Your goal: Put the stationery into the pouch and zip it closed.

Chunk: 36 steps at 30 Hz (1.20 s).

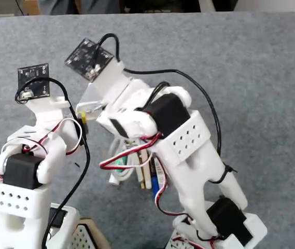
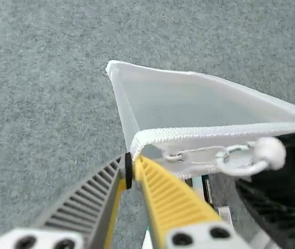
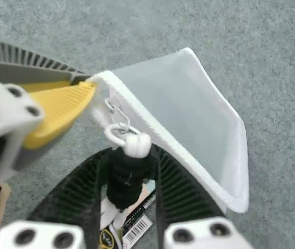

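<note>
A white mesh pouch (image 2: 199, 104) is held up off the grey table, its zipper edge toward both grippers. My left gripper (image 2: 130, 165), with yellow and grey fingers, is shut on the pouch's corner at the zipper's end. My right gripper (image 3: 129, 162), with black fingers, is shut on the zipper pull (image 3: 136, 144), a white bead on a ring. In the high view the pouch (image 1: 91, 95) shows between the two wrists. Several pens and other stationery (image 1: 146, 171) lie on the table under the right arm, partly hidden. Their labels (image 3: 131, 222) show beneath the right gripper.
The table is covered with grey felt (image 1: 251, 67), bare at the far side and the right. A brown cardboard piece (image 1: 93, 232) sits at the near edge between the arm bases. Black and red cables (image 1: 80, 171) hang off both arms.
</note>
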{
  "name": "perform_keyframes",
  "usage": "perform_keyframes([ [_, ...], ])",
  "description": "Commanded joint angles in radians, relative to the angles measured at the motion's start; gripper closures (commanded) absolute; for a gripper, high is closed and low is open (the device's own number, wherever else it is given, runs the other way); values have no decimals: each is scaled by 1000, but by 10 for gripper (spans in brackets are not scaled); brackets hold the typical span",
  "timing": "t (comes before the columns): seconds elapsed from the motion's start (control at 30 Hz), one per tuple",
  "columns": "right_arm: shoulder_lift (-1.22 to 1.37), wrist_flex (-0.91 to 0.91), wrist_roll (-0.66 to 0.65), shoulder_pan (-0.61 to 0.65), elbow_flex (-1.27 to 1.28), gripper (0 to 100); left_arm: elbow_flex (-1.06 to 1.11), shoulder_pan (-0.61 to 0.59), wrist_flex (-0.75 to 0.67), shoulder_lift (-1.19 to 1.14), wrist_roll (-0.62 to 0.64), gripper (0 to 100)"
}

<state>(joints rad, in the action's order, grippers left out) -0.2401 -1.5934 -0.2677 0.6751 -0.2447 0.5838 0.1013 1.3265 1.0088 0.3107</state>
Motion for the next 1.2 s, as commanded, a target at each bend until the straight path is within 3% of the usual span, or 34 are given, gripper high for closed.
perform_keyframes([
  [0.0,-18,-5,8,-81,-41,986,-50,7,44,11,3,971],
  [0.6,-18,-18,8,-276,-42,986,-59,2,49,11,2,971],
  [1.17,-18,-18,6,-381,-42,986,-56,5,49,8,2,971],
])
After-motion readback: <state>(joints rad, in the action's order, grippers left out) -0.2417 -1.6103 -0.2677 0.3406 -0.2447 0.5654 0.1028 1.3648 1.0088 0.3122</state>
